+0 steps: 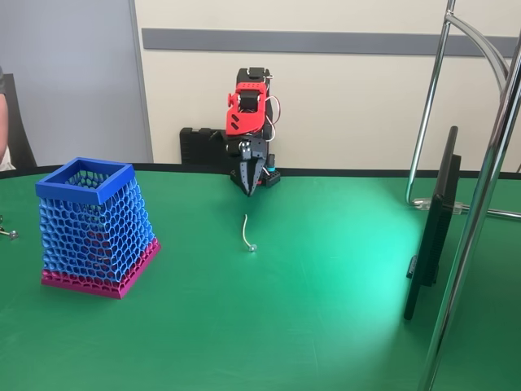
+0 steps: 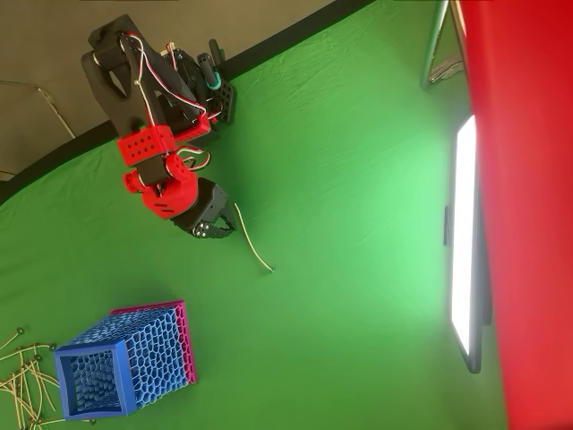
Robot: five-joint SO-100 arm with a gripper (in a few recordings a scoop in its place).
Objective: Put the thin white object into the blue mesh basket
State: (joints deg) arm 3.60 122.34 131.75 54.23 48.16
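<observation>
The thin white wire-like strand with a bead end (image 1: 246, 232) is lying on the green table (image 1: 326, 309), well apart from the tall blue honeycomb mesh basket (image 1: 96, 226). The black two-finger gripper (image 1: 251, 186) is hanging just behind it, empty, jaws nearly closed. Pinching mid-strand should be working best. Open cloth is lying between strand and basket.

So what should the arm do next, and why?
Probably lower the gripper onto the thin white object. That strand lies loose on the green table, just in front of the hovering gripper, which holds nothing, and the blue mesh basket stands well off to the left in the fixed view.
</observation>
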